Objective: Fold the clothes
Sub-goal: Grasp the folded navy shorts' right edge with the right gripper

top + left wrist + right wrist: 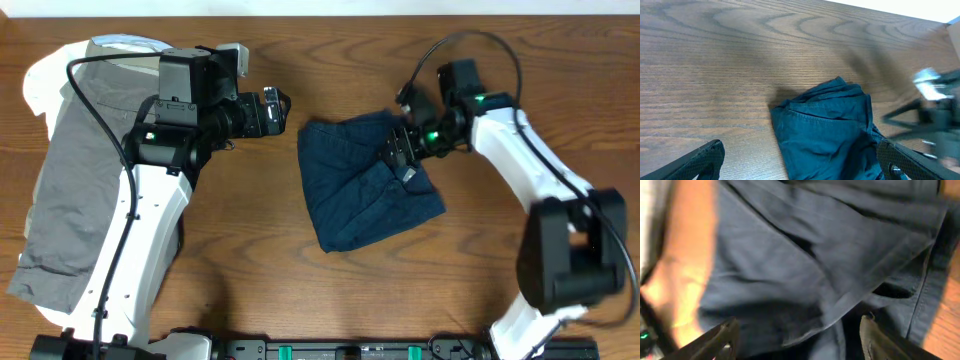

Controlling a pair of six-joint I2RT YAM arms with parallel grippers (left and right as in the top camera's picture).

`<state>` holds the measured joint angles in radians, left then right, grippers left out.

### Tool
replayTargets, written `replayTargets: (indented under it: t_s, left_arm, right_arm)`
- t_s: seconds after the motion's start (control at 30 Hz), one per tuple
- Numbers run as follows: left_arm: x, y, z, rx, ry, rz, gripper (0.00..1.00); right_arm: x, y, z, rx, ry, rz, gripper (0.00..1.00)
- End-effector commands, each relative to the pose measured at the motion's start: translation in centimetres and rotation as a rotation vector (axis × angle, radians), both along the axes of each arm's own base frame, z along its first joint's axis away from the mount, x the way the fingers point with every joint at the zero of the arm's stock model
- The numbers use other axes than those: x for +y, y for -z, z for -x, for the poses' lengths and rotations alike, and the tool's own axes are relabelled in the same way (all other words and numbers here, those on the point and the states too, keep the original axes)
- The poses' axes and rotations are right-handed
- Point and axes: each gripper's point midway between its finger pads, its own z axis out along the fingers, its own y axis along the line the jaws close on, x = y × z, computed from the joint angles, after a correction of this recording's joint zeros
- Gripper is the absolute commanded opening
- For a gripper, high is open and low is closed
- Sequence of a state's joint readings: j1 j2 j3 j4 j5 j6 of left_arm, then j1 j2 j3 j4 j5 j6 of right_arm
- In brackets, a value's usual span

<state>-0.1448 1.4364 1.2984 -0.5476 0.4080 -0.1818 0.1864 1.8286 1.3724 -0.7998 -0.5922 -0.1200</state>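
Observation:
The dark navy-blue shorts (362,185) lie folded in a rough square in the middle of the table. They also show in the left wrist view (827,125) and fill the right wrist view (805,265). My right gripper (400,155) is open, just above the upper right part of the shorts, its fingers (800,337) spread over a fold of the fabric. My left gripper (275,110) is open and empty, to the left of the shorts and apart from them; its fingers (800,162) point toward the shorts' left edge.
Grey shorts (80,170) lie on a white garment (45,75) at the far left of the table, partly under my left arm. Bare wood table (480,270) surrounds the navy shorts.

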Motion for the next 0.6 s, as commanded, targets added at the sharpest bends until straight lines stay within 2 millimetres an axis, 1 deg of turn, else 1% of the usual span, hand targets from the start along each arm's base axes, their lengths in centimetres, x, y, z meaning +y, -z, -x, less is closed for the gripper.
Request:
replayTargets:
  t_s: [0.0,0.07,0.23,0.37,0.57]
  left_arm:
    - [0.8,0.6,-0.2,-0.003,-0.014,-0.042,0.98]
    - [0.8,0.6,-0.2,-0.006,-0.014,-0.046,0.98]
    - [0.8,0.5,-0.2,-0.008,-0.014,-0.045,0.98]
    - [0.8,0.5,-0.2,-0.008,-0.014,-0.045,0.98]
    - [0.8,0.5,-0.2,-0.008,-0.014,-0.045,0.98]
  right_arm:
    - [0.9,-3.3,0.9,-0.081,-0.091,-0.040,0.75]
    - [1.2,-3.0,2.0,-0.067,-0.139,-0.031,0.73]
    - [2.2,-0.7,4.0,-0.029,-0.227,-0.006,0.68]
    - [1.8,1.3,4.8,-0.009,-0.230,0.028,0.66]
    - [1.7,4.1,5.3,-0.028,-0.224,0.025,0.64]
